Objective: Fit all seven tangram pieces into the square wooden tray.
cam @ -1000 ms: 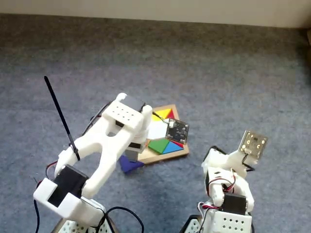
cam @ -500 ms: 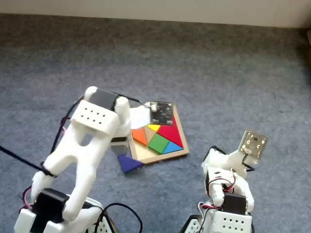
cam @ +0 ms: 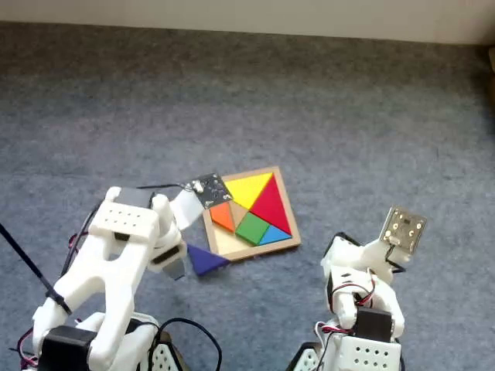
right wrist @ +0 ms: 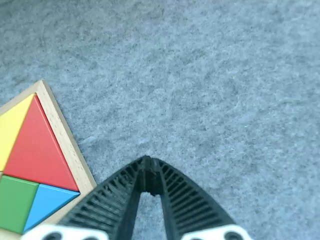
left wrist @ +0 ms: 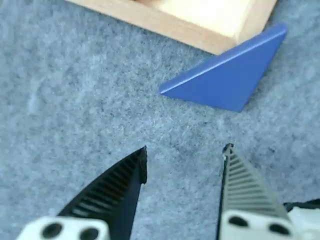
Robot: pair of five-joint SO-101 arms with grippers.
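Left claw (left wrist: 185,149) released; blue triangle (left wrist: 230,77) lies just ahead, offset toward one finger, long edge slanted across the opening, tip seemingly touching the tray (left wrist: 165,25) corner beyond.

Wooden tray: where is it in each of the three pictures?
High view: the tray lies mid-picture on the grey carpet.
Left wrist view: tray corner beyond the open left gripper, beside the dark blue triangle.
Right wrist view: tray edge beside the shut right gripper, red triangle inside.
Shared landmark: the grey carpet.
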